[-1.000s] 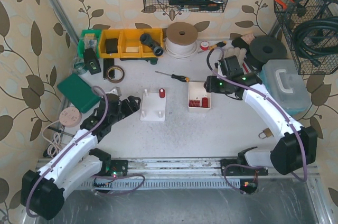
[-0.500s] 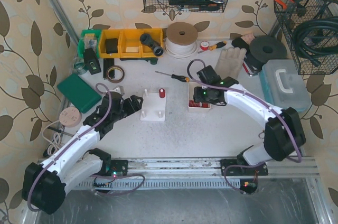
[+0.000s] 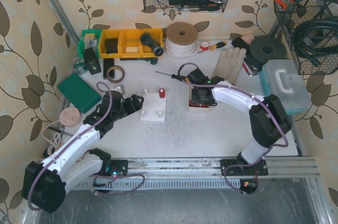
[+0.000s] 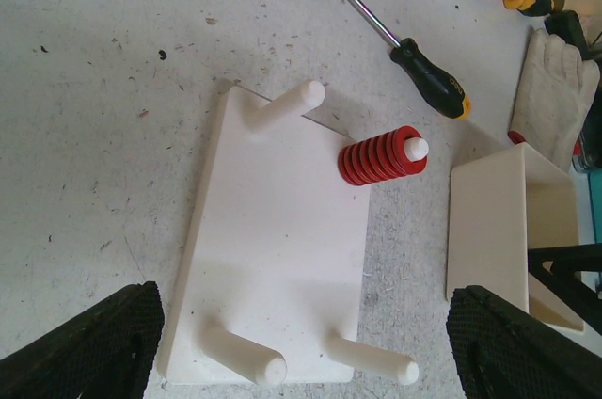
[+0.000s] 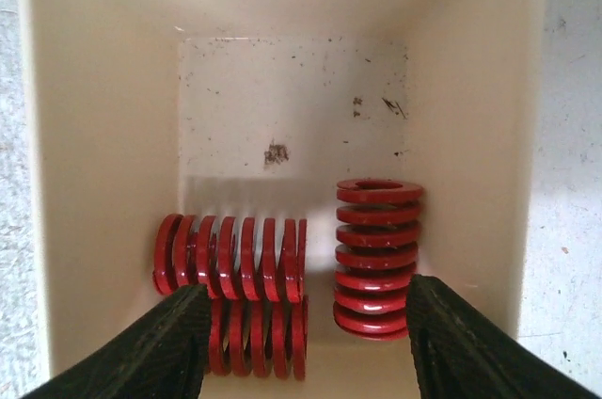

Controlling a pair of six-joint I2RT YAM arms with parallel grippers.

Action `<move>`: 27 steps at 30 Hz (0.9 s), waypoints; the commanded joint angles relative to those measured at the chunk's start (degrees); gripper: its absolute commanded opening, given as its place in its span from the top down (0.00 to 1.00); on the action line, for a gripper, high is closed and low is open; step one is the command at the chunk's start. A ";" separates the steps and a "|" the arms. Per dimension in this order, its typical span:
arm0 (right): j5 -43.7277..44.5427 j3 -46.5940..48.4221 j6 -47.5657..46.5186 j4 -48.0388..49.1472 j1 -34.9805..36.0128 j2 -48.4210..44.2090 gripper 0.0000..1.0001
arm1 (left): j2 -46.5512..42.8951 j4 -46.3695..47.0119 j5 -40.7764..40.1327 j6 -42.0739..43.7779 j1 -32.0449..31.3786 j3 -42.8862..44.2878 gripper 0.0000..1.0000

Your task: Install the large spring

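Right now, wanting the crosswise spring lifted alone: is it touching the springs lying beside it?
Apart. The right wrist view shows a strip of the box floor between the crosswise spring and the other springs.

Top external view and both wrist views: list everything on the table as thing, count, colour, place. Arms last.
Peg block: one, white, table centre, four pegs.
Installed spring: one, red, on the block's far right peg.
Spring box: one, white, right of the block.
Loose springs: three, red, in the box; all lying, one crosswise.
Screwdriver: one, black-yellow handle, behind the block.
Glove: one, beige, far right.
Green case: one, left edge.
Yellow bins: three, far left.
Cord coil: one, white, far centre.
Left gripper: open, at the block's left side.
Right gripper: open, over the box.
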 commanded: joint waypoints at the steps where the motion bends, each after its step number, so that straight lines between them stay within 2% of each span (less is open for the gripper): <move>1: 6.39 2.90 3.39 -2.78 1.94 3.71 0.42 | 0.20 1.04 0.73 1.00 0.64 1.92 0.15; 13: 9.80 4.98 9.03 -1.50 2.08 9.93 0.43 | 0.62 0.77 0.14 0.73 0.64 2.08 0.15; 21: 4.36 5.94 11.11 1.20 1.55 13.19 0.44 | 1.36 0.25 -0.04 0.67 0.64 2.54 0.15; 27: 2.37 7.33 7.49 2.08 2.06 13.05 0.45 | 1.53 0.16 -0.15 0.56 0.66 2.60 0.15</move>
